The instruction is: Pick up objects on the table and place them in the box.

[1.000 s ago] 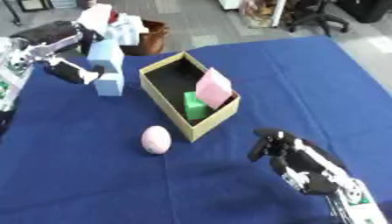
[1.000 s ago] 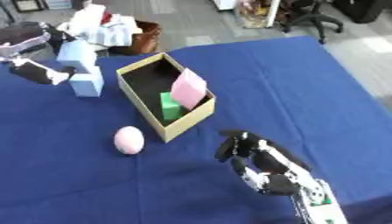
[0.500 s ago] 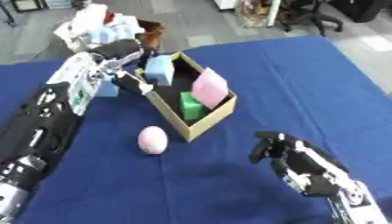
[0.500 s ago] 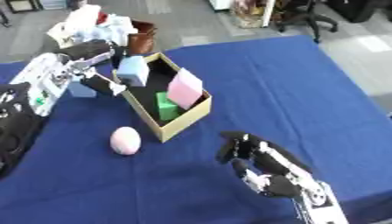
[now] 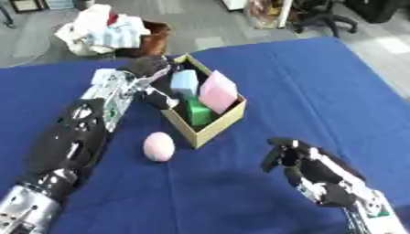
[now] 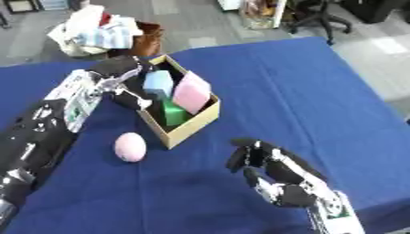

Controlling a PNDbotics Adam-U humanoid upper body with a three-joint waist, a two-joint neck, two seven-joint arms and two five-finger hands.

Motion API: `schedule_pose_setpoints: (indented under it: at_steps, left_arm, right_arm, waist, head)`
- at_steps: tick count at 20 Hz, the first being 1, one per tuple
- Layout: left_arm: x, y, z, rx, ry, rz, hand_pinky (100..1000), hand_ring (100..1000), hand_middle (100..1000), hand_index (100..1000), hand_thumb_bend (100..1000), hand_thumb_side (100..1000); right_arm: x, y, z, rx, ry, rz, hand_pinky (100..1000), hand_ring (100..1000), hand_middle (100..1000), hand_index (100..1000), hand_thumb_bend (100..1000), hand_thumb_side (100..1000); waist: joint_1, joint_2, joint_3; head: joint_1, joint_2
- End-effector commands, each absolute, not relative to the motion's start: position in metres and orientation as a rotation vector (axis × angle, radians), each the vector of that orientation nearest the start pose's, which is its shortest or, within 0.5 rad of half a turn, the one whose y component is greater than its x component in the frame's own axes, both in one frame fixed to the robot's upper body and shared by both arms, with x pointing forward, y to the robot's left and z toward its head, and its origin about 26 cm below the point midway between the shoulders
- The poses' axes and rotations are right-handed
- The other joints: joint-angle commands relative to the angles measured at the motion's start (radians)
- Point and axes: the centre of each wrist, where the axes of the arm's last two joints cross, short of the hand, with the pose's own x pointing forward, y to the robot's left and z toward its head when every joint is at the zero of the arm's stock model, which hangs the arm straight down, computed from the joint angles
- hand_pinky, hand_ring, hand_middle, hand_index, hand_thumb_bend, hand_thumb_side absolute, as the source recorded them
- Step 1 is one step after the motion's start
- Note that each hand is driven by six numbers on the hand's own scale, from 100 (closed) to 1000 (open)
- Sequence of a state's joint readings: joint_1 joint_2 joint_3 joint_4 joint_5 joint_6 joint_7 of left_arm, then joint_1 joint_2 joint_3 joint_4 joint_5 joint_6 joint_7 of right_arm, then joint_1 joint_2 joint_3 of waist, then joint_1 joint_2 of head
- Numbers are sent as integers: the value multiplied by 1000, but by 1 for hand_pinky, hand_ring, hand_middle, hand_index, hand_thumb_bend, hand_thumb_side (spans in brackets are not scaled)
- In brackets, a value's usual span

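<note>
Fingers of the left hand (image 5: 150, 68) curl at the box (image 5: 210, 128) rim beside the light blue block (image 5: 183, 83); whether they grip it I cannot tell. Pulling away could tip the box. Right hand (image 5: 308, 167) idles, relaxed; the pink ball (image 5: 159, 146) waits on the bench (image 5: 320, 96).

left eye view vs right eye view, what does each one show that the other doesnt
Only the left eye view: the left arm runs down to a silver section in the lower left corner.

Only the right eye view: a wider strip of floor beyond the table's right edge.

Both: the box holding a light blue block, a pink block and a green block; a pink ball on the blue table beside it; the left hand at the box's far left side; the right hand idle at the lower right.
</note>
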State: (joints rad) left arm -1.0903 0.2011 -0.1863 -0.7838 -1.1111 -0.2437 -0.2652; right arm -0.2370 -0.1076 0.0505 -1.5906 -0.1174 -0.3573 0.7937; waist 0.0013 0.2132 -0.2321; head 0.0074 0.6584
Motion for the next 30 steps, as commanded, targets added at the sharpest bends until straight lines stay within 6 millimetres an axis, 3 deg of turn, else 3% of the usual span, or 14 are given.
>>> schedule_pose_setpoints:
  at_steps: [1,4,7,11,17,20,22,25,30]
  left_arm:
    - [498,162,209,956,-1565,-1680,821,768,786,889,106,279]
    - [498,166,210,981,-1554,-1659,847,795,821,900,105,377]
    - [499,170,211,994,-1543,-1643,869,818,849,913,122,590]
    - [500,176,216,1006,-1542,-1629,889,839,872,925,201,764]
    - [500,179,222,1020,-1527,-1653,913,867,910,942,292,880]
    - [499,179,222,1027,-1511,-1685,921,879,928,950,446,906]
    - [499,179,221,1034,-1500,-1706,924,882,933,953,469,912]
    - [500,182,224,1039,-1503,-1701,916,873,924,949,428,848]
    - [500,200,239,1092,-1541,-1558,900,855,901,939,325,662]
  right_arm:
    - [333,-227,68,589,-2032,958,672,706,648,912,100,436]
    - [333,-227,68,587,-2032,957,672,706,648,912,100,436]
    - [333,-228,67,585,-2032,956,672,706,648,912,100,435]
    - [333,-228,67,583,-2031,956,672,706,648,912,100,435]
    - [333,-228,67,583,-2030,956,671,706,647,912,100,436]
    - [333,-228,67,582,-2030,955,671,706,647,912,100,436]
    - [333,-228,67,581,-2030,954,671,706,648,912,100,436]
    - [333,-228,67,581,-2030,955,671,707,647,912,100,436]
    - [333,-229,67,577,-2028,954,672,707,647,912,100,436]
  waist:
    - [-14,-25,0]
    - [-15,-25,2]
    - [-15,-24,4]
    - [-15,-24,6]
    - [-14,-26,6]
    - [-13,-26,5]
    - [-13,-26,4]
    - [-12,-26,3]
    - [-8,-26,3]
  head:
    - [-1,-8]
    - [-3,-8]
    - [-4,-8]
    - [-4,-9]
    - [-6,-12]
    - [-7,-12]
    - [-8,-12]
    - [-9,-13]
    - [-11,-15]
